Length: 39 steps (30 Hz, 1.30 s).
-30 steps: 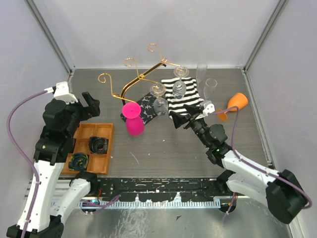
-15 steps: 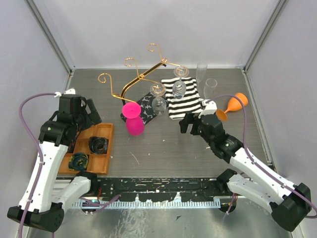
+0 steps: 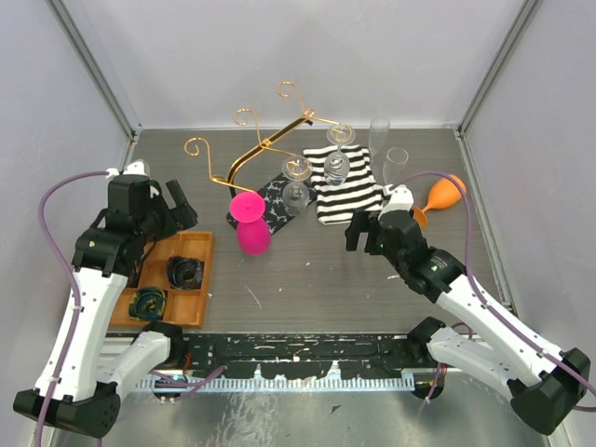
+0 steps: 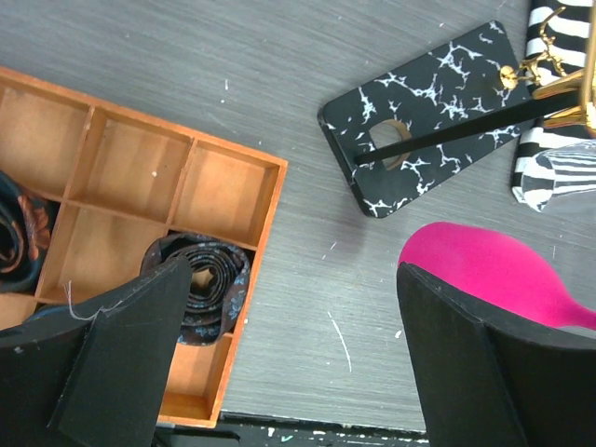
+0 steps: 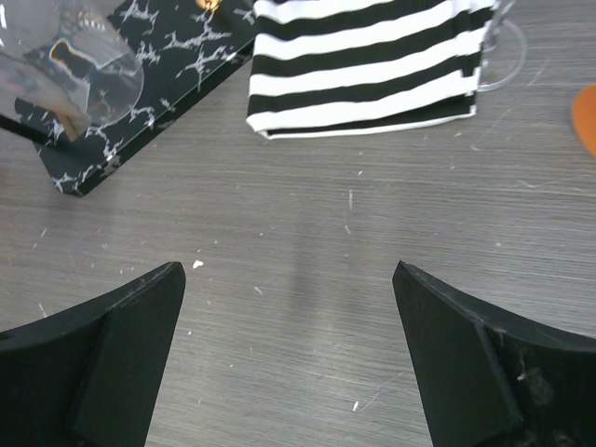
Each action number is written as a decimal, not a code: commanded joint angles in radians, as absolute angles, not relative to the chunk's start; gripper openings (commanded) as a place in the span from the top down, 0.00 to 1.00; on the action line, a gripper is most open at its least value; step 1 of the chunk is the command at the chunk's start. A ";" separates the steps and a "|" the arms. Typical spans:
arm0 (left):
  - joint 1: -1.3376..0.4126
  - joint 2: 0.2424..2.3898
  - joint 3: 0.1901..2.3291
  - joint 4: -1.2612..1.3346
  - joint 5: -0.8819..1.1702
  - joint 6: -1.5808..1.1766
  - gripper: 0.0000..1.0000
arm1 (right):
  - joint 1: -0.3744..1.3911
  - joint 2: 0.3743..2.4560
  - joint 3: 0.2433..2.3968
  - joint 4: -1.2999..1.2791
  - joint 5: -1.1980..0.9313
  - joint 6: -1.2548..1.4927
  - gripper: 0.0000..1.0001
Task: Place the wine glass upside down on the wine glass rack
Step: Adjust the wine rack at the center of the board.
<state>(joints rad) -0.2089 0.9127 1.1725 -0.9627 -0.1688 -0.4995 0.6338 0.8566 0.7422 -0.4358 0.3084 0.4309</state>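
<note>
One grey wood-grain table [image 3: 307,279] carries the gold wire wine glass rack [image 3: 272,198] on its black marbled slab, and we spot the clear round-bowled wine glass [image 3: 298,194] hanging upside down there. Left gripper [image 4: 293,270] and right gripper [image 5: 287,270] both gape fully, empty.

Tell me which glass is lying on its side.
The orange glass, at the far right past the striped cloth; the pink glass and the clear glasses all stand or hang vertically.
</note>
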 commanded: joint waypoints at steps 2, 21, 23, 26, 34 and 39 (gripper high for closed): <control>-0.204 0.898 1.163 -0.867 -0.127 -0.431 0.02 | 0.638 0.800 0.761 -0.481 0.464 0.478 0.00; -0.204 0.798 1.094 -0.751 -0.265 -0.347 0.02 | 0.571 0.921 0.973 -0.598 0.617 0.447 0.00; -0.204 0.777 1.076 -0.737 -0.262 -0.340 0.02 | 0.537 0.953 0.999 -0.571 0.582 0.428 0.00; -0.204 0.754 1.060 -0.731 -0.265 -0.338 0.02 | 0.465 0.990 1.009 -0.504 0.513 0.416 0.00; -0.204 0.719 1.032 -0.721 -0.260 -0.310 0.02 | 0.283 1.132 0.978 -0.313 0.387 0.432 0.00; -0.205 0.718 1.009 -0.709 -0.251 -0.310 0.02 | 0.245 1.195 0.929 -0.158 0.369 0.426 0.00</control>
